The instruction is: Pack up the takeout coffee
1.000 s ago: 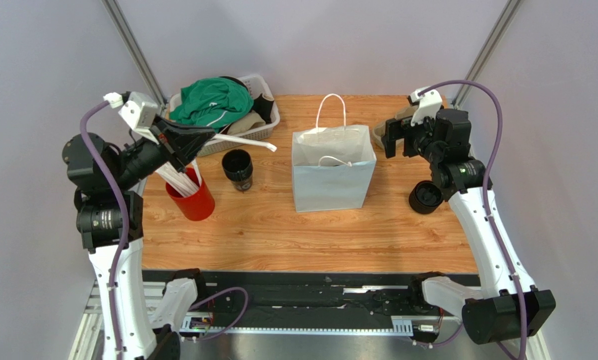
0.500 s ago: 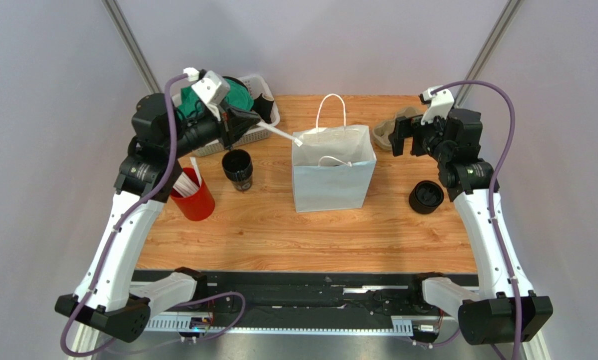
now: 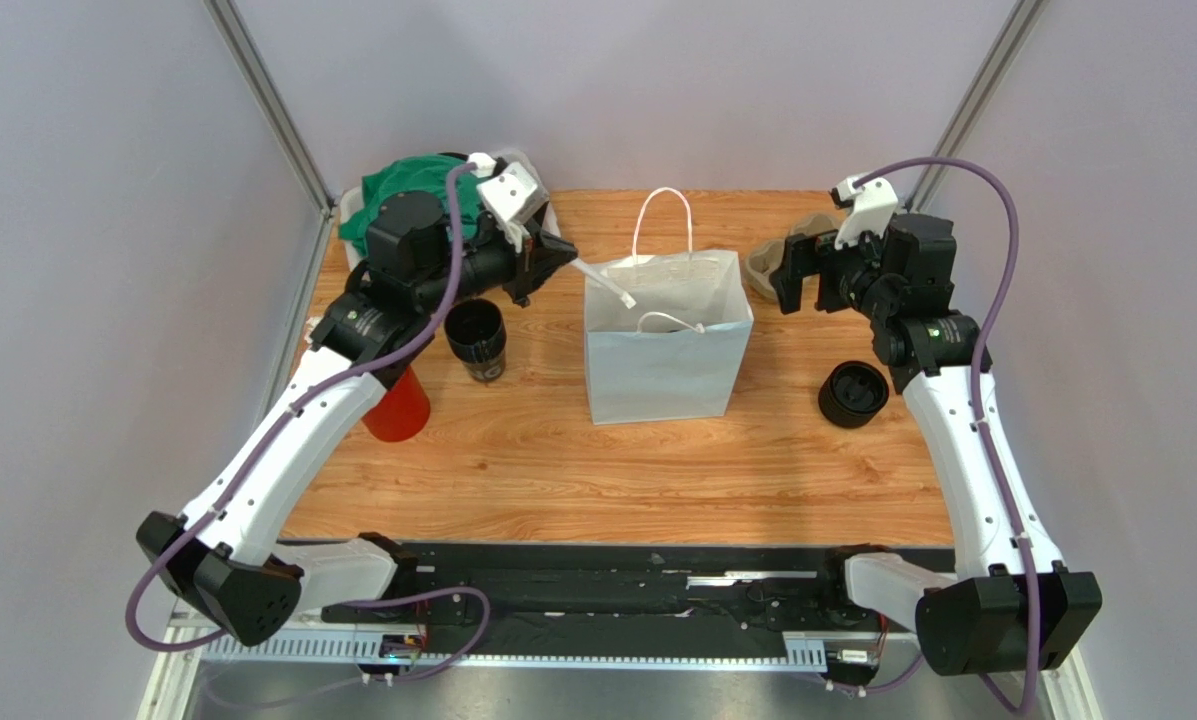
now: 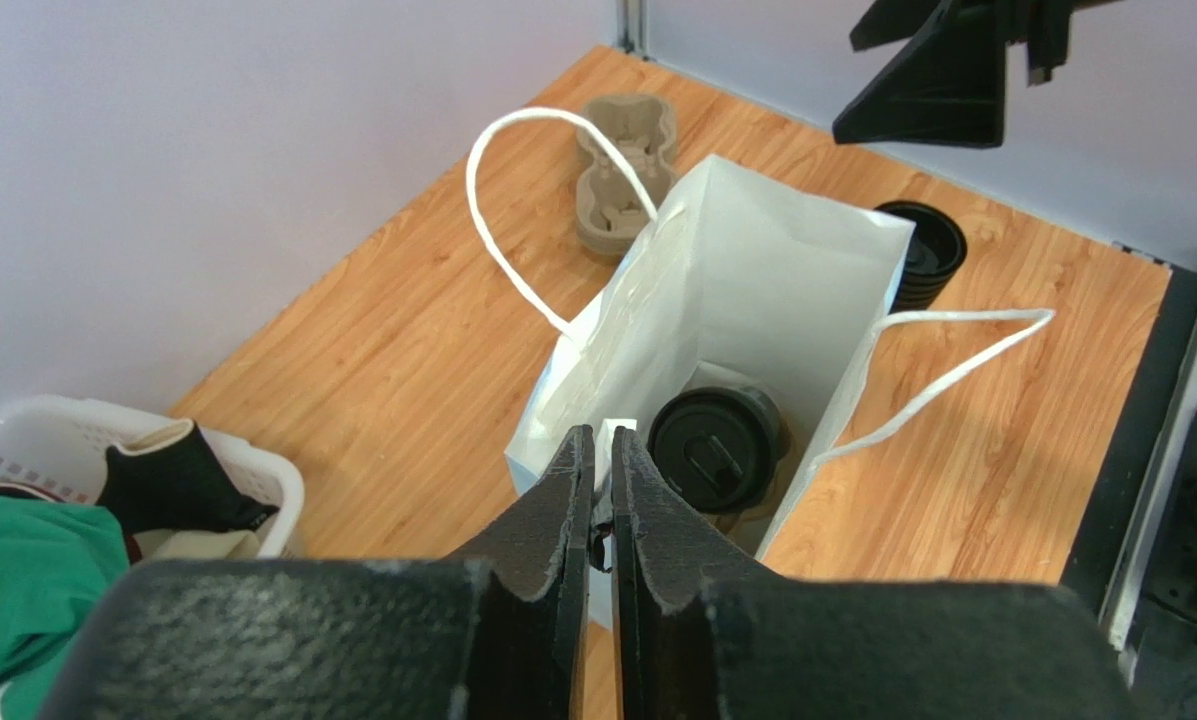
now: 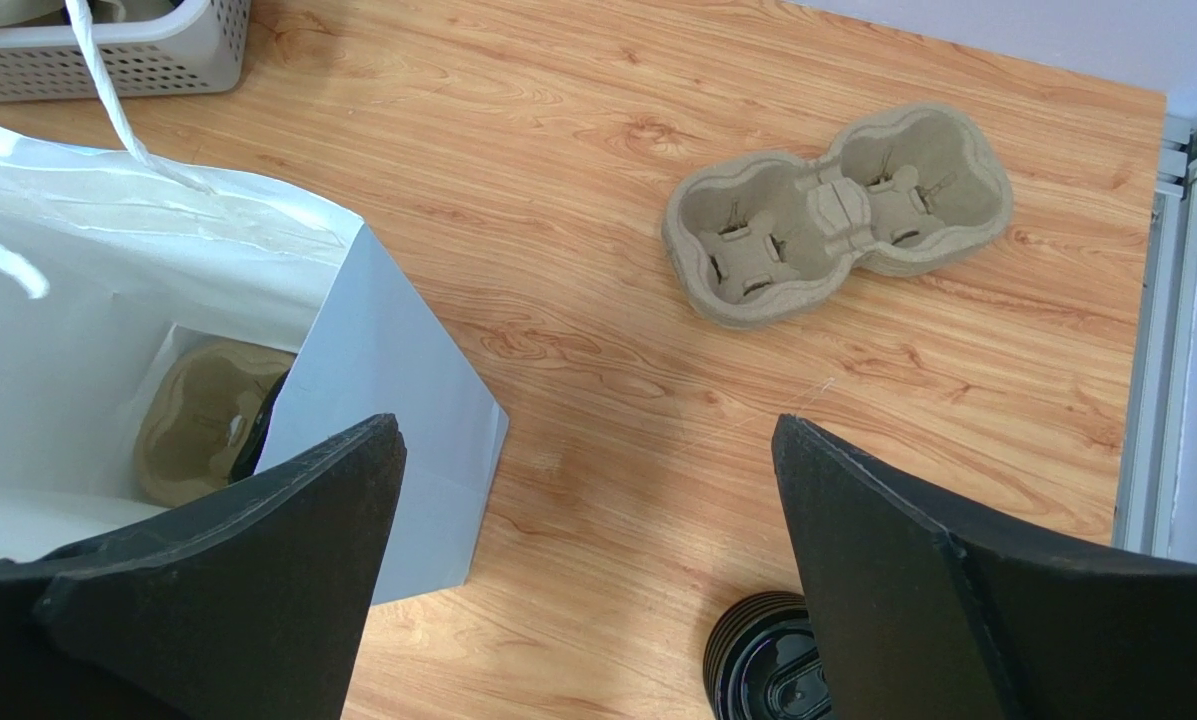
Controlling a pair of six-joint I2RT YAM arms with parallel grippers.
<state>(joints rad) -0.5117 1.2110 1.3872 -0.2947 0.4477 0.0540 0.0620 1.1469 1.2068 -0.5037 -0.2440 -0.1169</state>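
White straw (image 3: 574,272), pinched in your left tool (image 4: 601,438), hangs over the open paper bag (image 3: 664,375) to join the lidded takeout coffee (image 4: 714,446) inside; your right tool (image 5: 586,435) sits wide open.

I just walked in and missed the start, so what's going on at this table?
A takeout order is being packed. The left end effector is shut on a white straw, holding it at the rim of the open white paper bag. The takeout coffee already sits inside the bag, lid on. The right end effector is open and holds nothing, hovering near a cardboard cup carrier on the table.
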